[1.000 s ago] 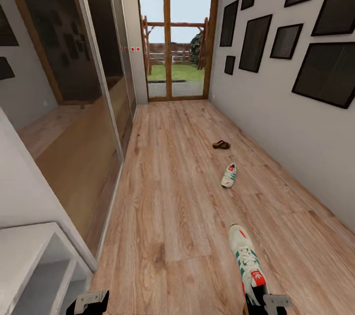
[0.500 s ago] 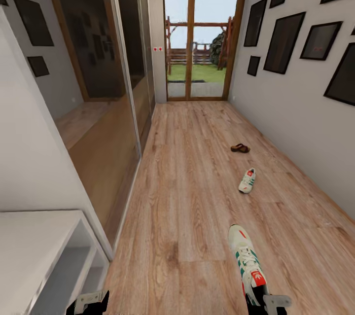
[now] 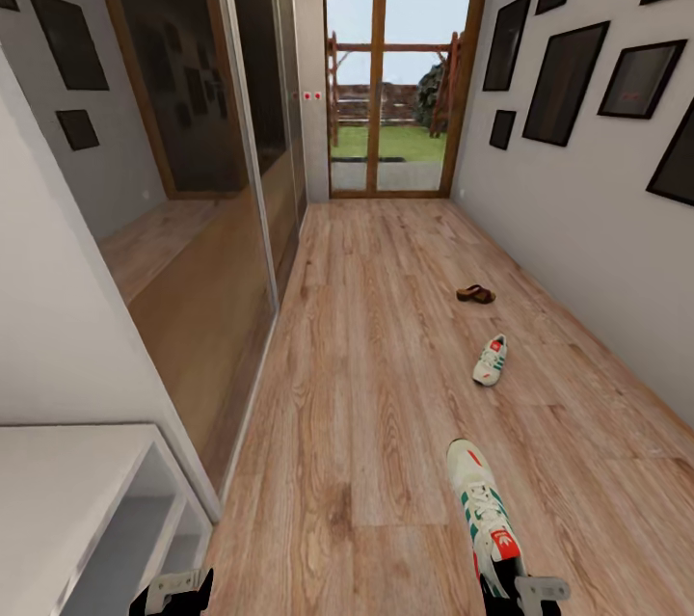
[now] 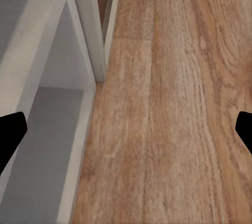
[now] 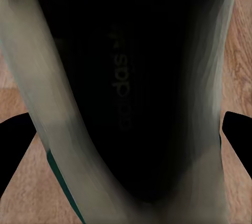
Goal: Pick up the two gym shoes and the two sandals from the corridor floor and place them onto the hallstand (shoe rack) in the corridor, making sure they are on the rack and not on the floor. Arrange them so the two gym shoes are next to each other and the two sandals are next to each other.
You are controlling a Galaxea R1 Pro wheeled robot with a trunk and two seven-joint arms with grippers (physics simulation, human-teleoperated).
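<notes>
1 gym shoe carried at the right end effector, the hallstand at the left edge

The right end effector (image 3: 511, 597) is cut off by the frame's lower edge; it holds the near gym shoe (image 3: 482, 510), toe pointing down the corridor, and the right wrist view looks into its dark opening (image 5: 126, 92), so the grip itself is hidden. The left end effector (image 3: 173, 594) carries nothing, fingers apart. A 2nd gym shoe (image 3: 490, 361) and 1 sandal (image 3: 475, 294), small and indistinct, lie well apart on the corridor floor (image 3: 366, 385). The hallstand (image 3: 67, 491) shows only a pale corner. Mirrored sliding doors (image 3: 222, 163), dark wall frames (image 3: 564, 81), glazed door (image 3: 400, 76) beyond
</notes>
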